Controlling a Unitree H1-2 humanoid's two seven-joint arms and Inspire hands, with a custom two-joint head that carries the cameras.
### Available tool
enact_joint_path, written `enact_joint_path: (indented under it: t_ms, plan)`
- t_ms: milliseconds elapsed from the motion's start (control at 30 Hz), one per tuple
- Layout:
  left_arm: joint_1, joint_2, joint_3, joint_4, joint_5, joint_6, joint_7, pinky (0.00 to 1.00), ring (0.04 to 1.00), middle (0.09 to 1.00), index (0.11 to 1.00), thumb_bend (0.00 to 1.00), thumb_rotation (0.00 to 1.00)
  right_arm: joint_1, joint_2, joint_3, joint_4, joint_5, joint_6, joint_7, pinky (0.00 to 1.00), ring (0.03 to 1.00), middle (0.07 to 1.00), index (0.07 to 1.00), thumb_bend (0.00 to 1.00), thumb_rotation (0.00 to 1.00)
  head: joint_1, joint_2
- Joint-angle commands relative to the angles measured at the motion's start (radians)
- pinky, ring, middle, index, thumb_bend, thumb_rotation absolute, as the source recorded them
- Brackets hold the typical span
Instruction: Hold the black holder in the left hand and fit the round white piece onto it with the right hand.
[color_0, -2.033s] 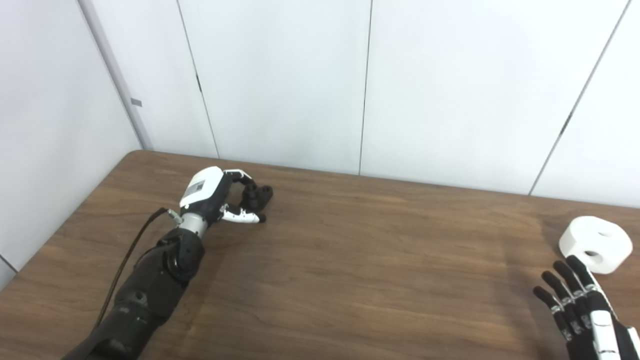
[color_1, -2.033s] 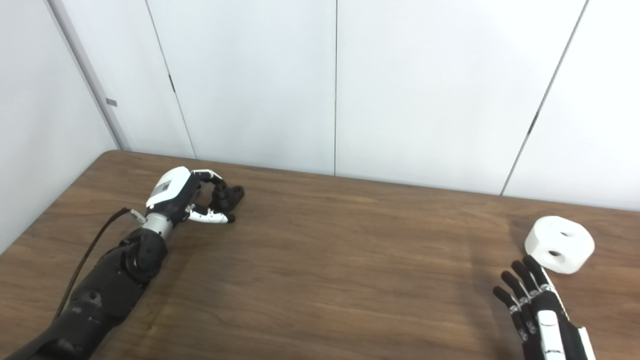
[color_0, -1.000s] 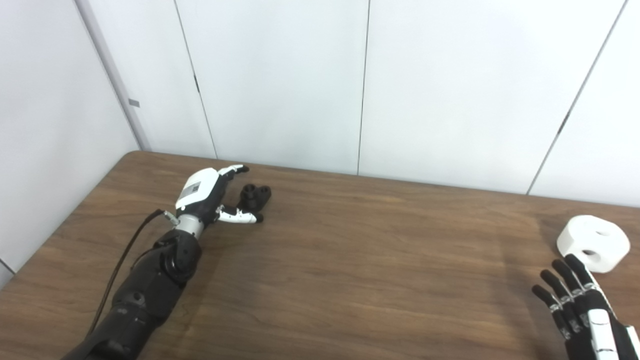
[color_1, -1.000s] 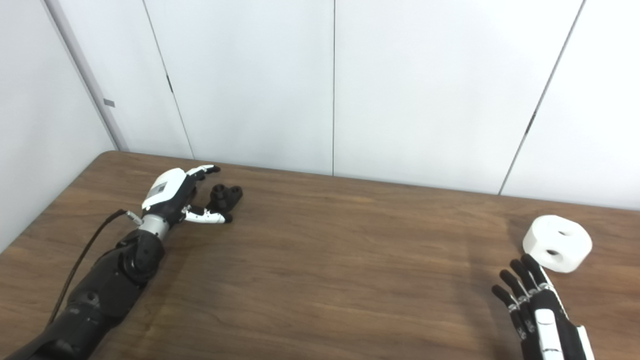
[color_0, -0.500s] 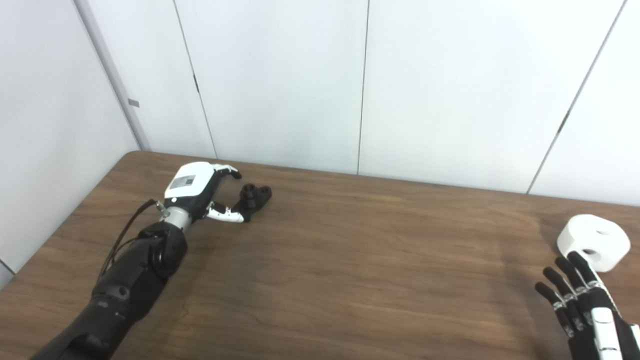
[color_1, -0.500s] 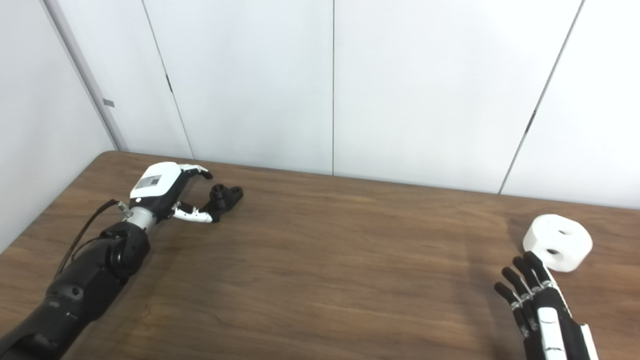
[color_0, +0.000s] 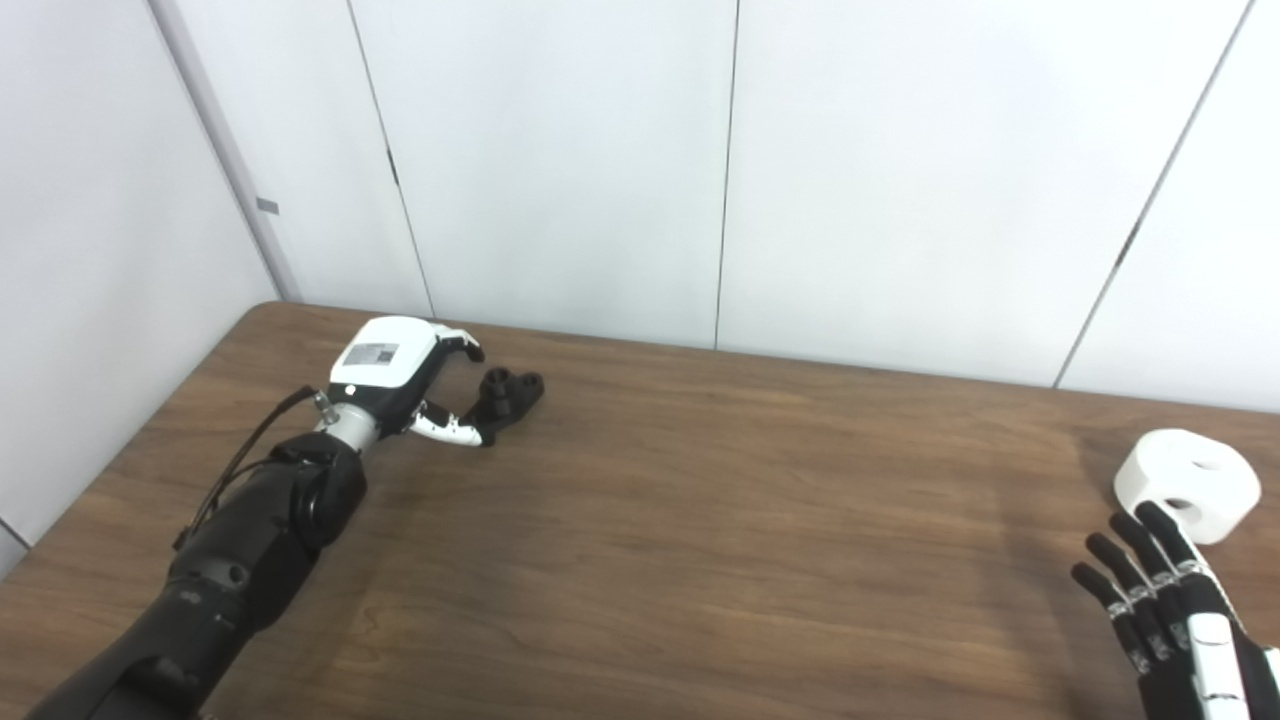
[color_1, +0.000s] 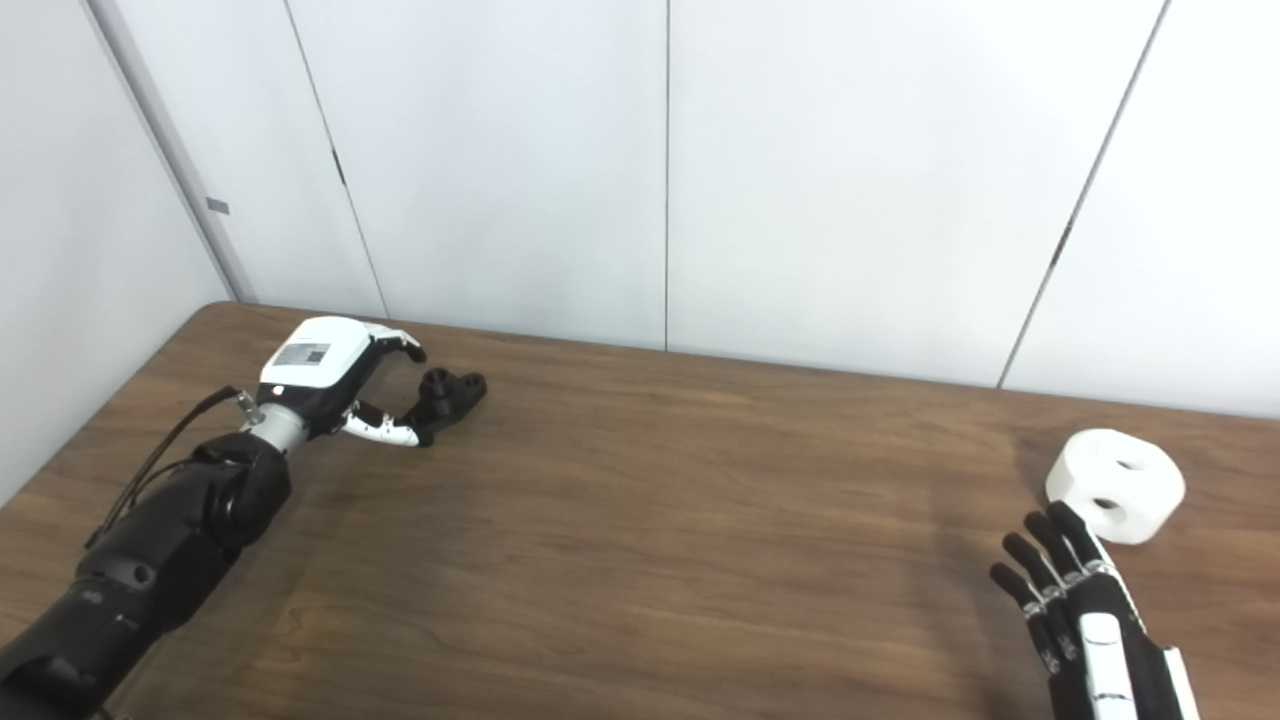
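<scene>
Here the black holder (color_0: 510, 392) lies on the wooden table (color_0: 700, 520) just right of the left hand (color_0: 400, 375), whose fingers are apart and hold nothing; its thumb tip is at the holder's near end. The holder's long axis runs diagonally, rising toward the upper right; it looks knobby, matte black. The round white piece (color_0: 1187, 485), bearing two holes, sits far right, just beyond the right hand (color_1: 1085, 620) with its spread fingers.

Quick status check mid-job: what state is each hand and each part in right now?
left hand: open, beside the holder, not gripping it.
black holder: on the table, not held; thumb tip at its near side, contact unclear.
right hand: open, fingers spread, holding nothing.
round white piece: resting on the table just beyond the right fingertips, not fitted.
</scene>
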Motion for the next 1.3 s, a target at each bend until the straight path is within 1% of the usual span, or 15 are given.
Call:
enact_joint_path:
  t_ms: [0, 233, 267, 367, 467, 633, 700, 800, 933, 1000, 1133, 1267]
  plan:
    - [-0.041, 0.030, 0.011, -0.021, -0.002, -0.024, 0.020, 0.84, 0.834, 0.782, 0.713, 1.00, 0.35, -0.017, -0.002, -0.004, -0.045, 0.011, -0.021, -0.002, 0.84, 0.877, 0.896, 0.878, 0.33, 0.74, 0.000, 0.000]
    - [-0.044, 0.022, 0.010, -0.014, -0.005, -0.033, 0.014, 0.85, 0.838, 0.785, 0.713, 1.00, 0.34, -0.019, -0.003, -0.004, -0.052, -0.004, -0.019, -0.009, 0.83, 0.873, 0.899, 0.883, 0.34, 0.74, -0.003, 0.006]
    - [-0.044, 0.021, 0.012, -0.015, -0.009, -0.032, 0.010, 0.84, 0.834, 0.781, 0.709, 1.00, 0.33, -0.019, -0.003, -0.004, -0.053, -0.007, -0.018, -0.010, 0.82, 0.873, 0.899, 0.883, 0.34, 0.74, -0.010, 0.007]
    - [-0.040, 0.018, 0.019, -0.023, -0.019, -0.028, 0.004, 0.85, 0.833, 0.776, 0.698, 1.00, 0.36, -0.020, -0.004, -0.002, -0.057, -0.008, -0.016, -0.008, 0.84, 0.876, 0.898, 0.877, 0.36, 0.74, -0.026, 0.010]
    - [-0.034, 0.013, 0.028, -0.026, -0.033, -0.028, 0.001, 0.85, 0.834, 0.774, 0.687, 1.00, 0.34, -0.019, -0.001, 0.000, -0.061, -0.005, -0.013, -0.007, 0.83, 0.879, 0.900, 0.876, 0.37, 0.73, -0.037, 0.010]
    - [-0.024, 0.000, 0.036, -0.050, -0.043, -0.002, -0.023, 0.85, 0.841, 0.779, 0.686, 1.00, 0.33, -0.019, -0.007, 0.001, -0.057, 0.003, -0.021, 0.005, 0.82, 0.883, 0.907, 0.887, 0.36, 0.73, -0.039, 0.014]
    - [-0.025, -0.005, 0.035, -0.053, -0.038, 0.002, -0.022, 0.85, 0.841, 0.778, 0.683, 1.00, 0.31, -0.019, -0.007, 0.000, -0.063, 0.002, -0.015, 0.001, 0.82, 0.880, 0.905, 0.885, 0.35, 0.73, -0.038, 0.014]
    - [-0.035, -0.006, 0.032, -0.037, -0.029, -0.010, -0.003, 0.84, 0.836, 0.771, 0.676, 1.00, 0.28, -0.021, -0.005, -0.002, -0.066, 0.003, -0.010, -0.004, 0.83, 0.881, 0.904, 0.883, 0.34, 0.73, -0.038, 0.014]
    - [-0.040, -0.007, 0.038, -0.026, -0.038, -0.027, 0.011, 0.84, 0.830, 0.763, 0.660, 1.00, 0.29, -0.021, -0.004, -0.004, -0.065, 0.002, -0.009, -0.007, 0.82, 0.873, 0.897, 0.878, 0.34, 0.73, -0.038, 0.014]
    - [-0.041, -0.009, 0.042, -0.023, -0.039, -0.031, 0.019, 0.83, 0.818, 0.749, 0.634, 1.00, 0.25, -0.020, -0.003, -0.003, -0.066, -0.006, -0.012, -0.009, 0.83, 0.875, 0.899, 0.881, 0.34, 0.73, -0.038, 0.014]
    - [-0.045, -0.008, 0.041, -0.017, -0.040, -0.045, 0.026, 0.82, 0.811, 0.734, 0.560, 0.96, 0.19, -0.020, -0.005, -0.004, -0.065, -0.001, -0.011, -0.006, 0.84, 0.883, 0.904, 0.887, 0.34, 0.74, -0.034, 0.015]
    - [-0.043, -0.007, 0.042, -0.021, -0.044, -0.062, 0.031, 0.82, 0.803, 0.720, 0.524, 0.94, 0.12, -0.019, -0.004, -0.006, -0.075, -0.003, -0.003, -0.011, 0.84, 0.883, 0.903, 0.885, 0.35, 0.75, -0.033, 0.017]
